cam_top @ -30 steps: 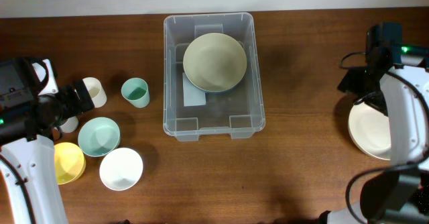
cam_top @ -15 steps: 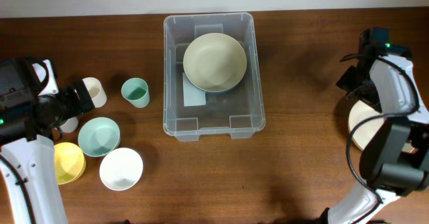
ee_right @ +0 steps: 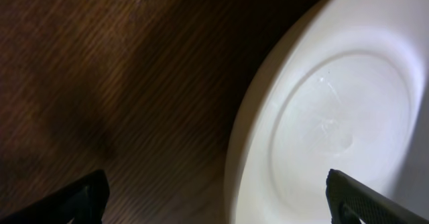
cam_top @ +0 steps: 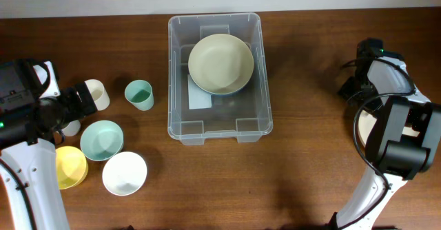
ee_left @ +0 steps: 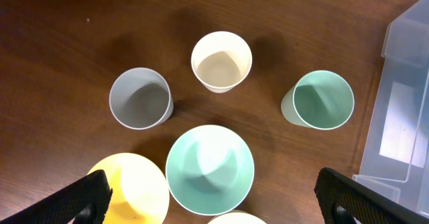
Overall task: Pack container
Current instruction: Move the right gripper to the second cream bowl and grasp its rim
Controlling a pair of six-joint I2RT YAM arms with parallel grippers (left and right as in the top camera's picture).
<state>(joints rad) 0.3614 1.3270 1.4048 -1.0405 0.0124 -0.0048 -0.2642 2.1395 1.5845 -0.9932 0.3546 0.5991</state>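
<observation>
Container: the clear container (cam_top: 227, 113) stands at the middle of the table (cam_top: 310, 189), toward the far side. It is between the two arms, so I judge that each arm can reach it.
Inside: one pale green bowl (cam_top: 220, 64) lies in the far half, partly over the white label (cam_top: 198, 92). The near half is bare, with room for more pieces.
Left group: a cream cup (ee_left: 221, 62), a grey cup (ee_left: 139, 97), a teal cup (ee_left: 320, 100), a teal bowl (ee_left: 210, 169) and a yellow bowl (ee_left: 131, 187) wait near each other but apart.
Left fingers: the left fingers (ee_left: 80, 200) are spread wide and empty, above the teal bowl.
Right fingers: the right fingers (ee_right: 80, 197) are wide and empty, low over the white plate (ee_right: 335, 117). One is over the wood and one over the plate, probably to take its rim.
Progress: early, I think, as most dishes are outside.
</observation>
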